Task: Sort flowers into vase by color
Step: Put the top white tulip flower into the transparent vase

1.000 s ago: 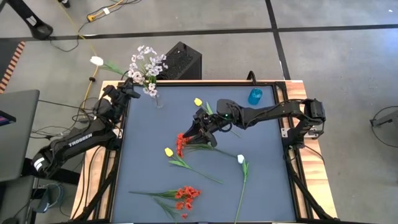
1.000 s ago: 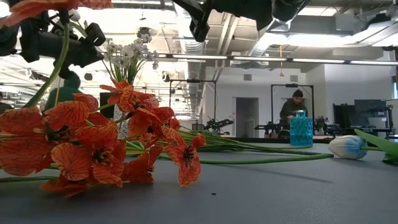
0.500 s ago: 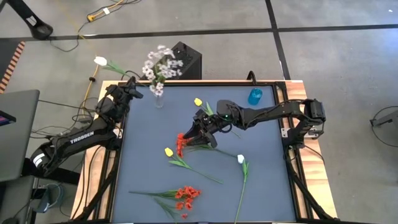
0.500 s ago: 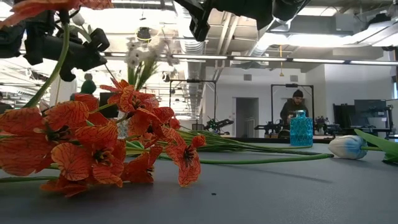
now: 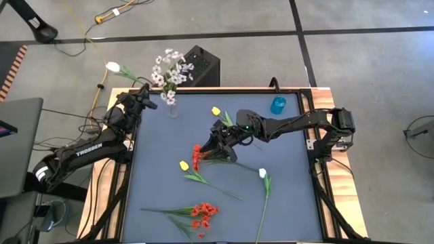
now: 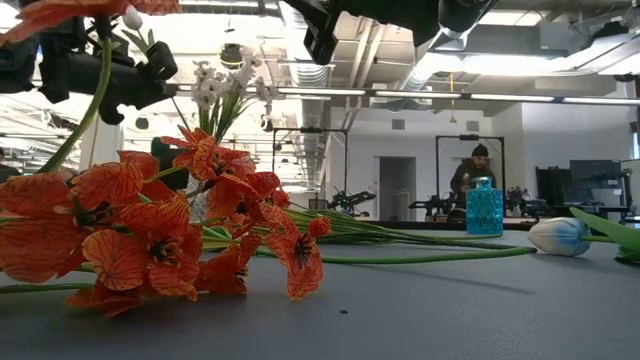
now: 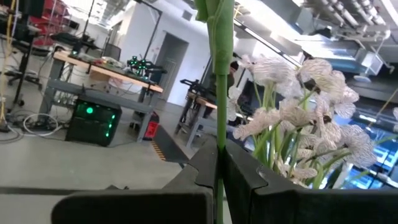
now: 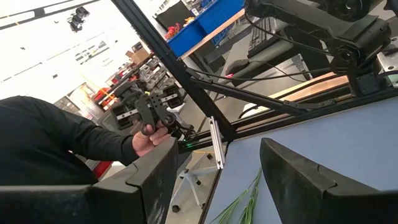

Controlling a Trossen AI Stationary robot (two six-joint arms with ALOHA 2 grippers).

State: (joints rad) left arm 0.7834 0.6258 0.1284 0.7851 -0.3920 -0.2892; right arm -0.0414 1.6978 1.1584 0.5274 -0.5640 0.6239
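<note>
I am carrying a white tulip (image 5: 112,67) by its stem, clamped in the left gripper (image 5: 140,97) past the table's (image 5: 291,203) far left corner, beside the small vase (image 5: 171,108) of lilac-white sprigs (image 5: 169,66). Next I judge the stem must be steered into a vase. The right gripper (image 5: 215,141), spread and empty, is hovering mid-table over the red blossoms (image 5: 197,155); I cannot make out the vase's mouth.

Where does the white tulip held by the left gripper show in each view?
High view: white tulip past the table's far-left corner, stem running to the left gripper.
Low view: only a white bud at the top left edge, probably it.
Left wrist view: its green stem pinched between the fingers; bloom out of frame.
Right wrist view: not in it.
Shared landmark: lilac-white sprig.
</note>
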